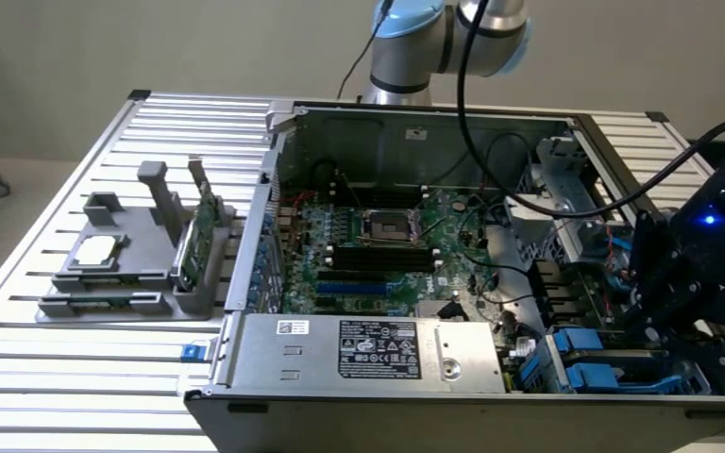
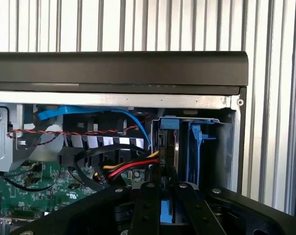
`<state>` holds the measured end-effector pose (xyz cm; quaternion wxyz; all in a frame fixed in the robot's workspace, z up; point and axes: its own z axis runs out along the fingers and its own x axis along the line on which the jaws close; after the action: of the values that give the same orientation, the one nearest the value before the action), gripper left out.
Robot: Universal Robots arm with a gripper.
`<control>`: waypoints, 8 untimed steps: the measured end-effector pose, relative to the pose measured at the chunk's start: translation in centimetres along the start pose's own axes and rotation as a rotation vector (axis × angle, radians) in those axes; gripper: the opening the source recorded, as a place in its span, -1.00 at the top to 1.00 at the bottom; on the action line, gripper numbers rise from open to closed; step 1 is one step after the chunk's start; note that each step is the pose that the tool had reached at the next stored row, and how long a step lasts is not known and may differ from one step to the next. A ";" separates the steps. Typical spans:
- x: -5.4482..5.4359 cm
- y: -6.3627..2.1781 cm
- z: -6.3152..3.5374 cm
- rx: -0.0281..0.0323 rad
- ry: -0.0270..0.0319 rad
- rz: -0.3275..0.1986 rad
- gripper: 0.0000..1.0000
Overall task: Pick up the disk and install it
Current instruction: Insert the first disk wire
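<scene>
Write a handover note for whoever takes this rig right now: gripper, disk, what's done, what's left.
Gripper: shut on the blue-framed disk, at the drive bay in the computer case's corner, on the exterior view's right.
Disk: held edge-on, pointing into the bay beside a second blue carrier.
Done: pickup.
Left: installing; the disk is not released, and how deep it sits is unclear.

- The arm, at twelve o'clock in the exterior view, is a round, shiny silver-grey tube with a light blue cap.
- Long black cables run along it.
- The wrist part, at three o'clock in that view, is black and boxy, with a small glowing blue light.
- The gripper is black.
- Its fingers are flat bars with small round screws.
</scene>
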<state>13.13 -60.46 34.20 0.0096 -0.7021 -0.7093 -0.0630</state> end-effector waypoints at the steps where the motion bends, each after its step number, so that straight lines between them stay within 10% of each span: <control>1: 0.1 0.00 0.01 -0.0002 -0.0018 0.002 0.67; 8: 0.5 0.01 0.07 -0.0018 -0.0167 0.018 0.67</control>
<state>13.14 -59.91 34.19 0.0036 -0.7089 -0.7030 -0.0577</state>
